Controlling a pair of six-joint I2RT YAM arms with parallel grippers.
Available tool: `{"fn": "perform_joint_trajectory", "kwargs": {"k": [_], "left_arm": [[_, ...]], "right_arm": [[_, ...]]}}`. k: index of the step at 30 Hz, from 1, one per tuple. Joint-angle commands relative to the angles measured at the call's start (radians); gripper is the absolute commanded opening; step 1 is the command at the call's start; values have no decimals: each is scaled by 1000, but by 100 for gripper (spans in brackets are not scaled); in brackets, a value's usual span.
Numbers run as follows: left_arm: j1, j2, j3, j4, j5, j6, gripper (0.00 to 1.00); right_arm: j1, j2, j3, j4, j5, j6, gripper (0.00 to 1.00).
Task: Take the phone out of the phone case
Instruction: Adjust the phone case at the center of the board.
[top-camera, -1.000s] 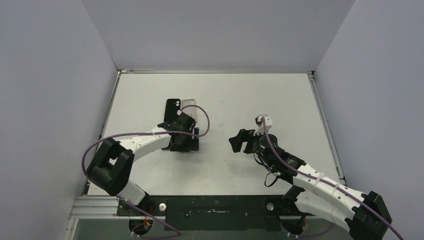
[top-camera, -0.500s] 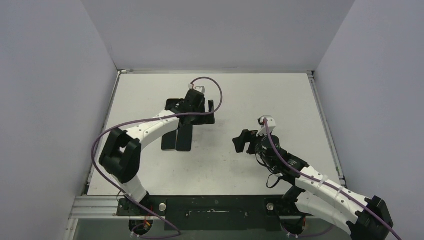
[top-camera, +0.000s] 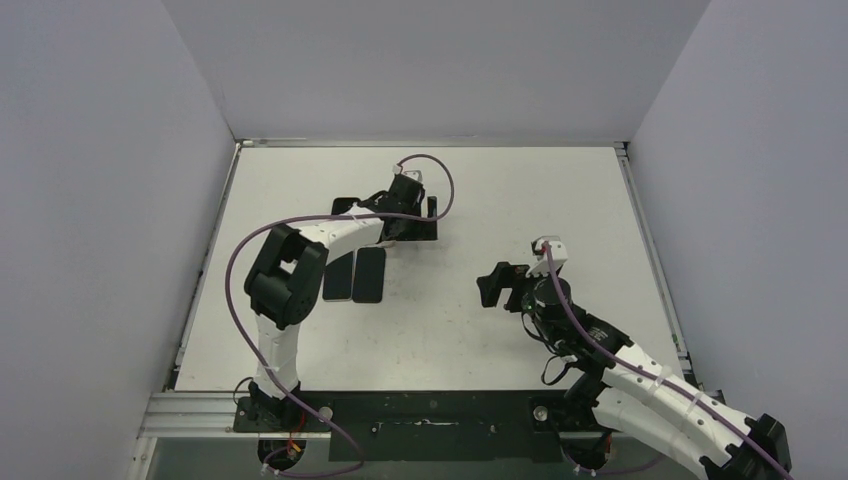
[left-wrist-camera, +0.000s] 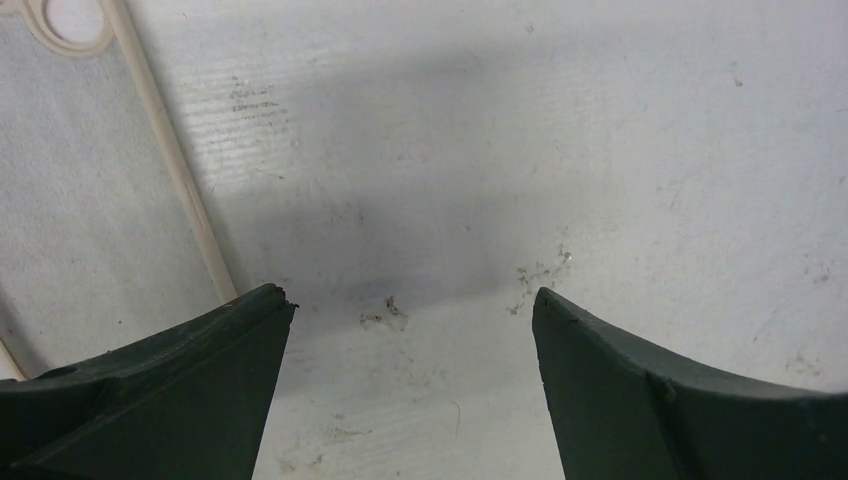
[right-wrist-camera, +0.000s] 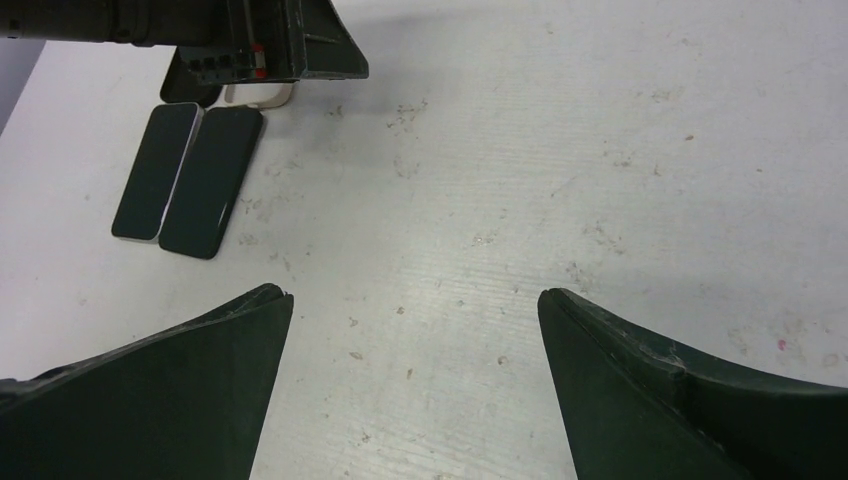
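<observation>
On the tabletop (top-camera: 520, 190), left of centre: left phone (top-camera: 339, 275) and right phone (top-camera: 369, 274), flat, side by side, long edges touching. Just behind them, toward the far edge: left pincer (left-wrist-camera: 410, 300), low over the tabletop. Beside one of its fingers: phone case (left-wrist-camera: 182, 175), flat on the tabletop. Well apart to the right, about level with the phones front to back: right pincer (right-wrist-camera: 413, 295), pointed leftward at the phones.

The left claw (top-camera: 412, 222) hangs just beyond two dark slabs (top-camera: 366, 275) lying side by side.
</observation>
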Motion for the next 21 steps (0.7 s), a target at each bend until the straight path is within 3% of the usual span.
{"fn": "perform_joint_trajectory", "kwargs": {"k": [1,21], "left_arm": [[20,37,69,52,-31,30,88],[51,11,52,0,-94,30,89]], "right_arm": [[-8,-39,19,-52,90,-4,100],[-18,-50,48,-109,161,-32,100]]}}
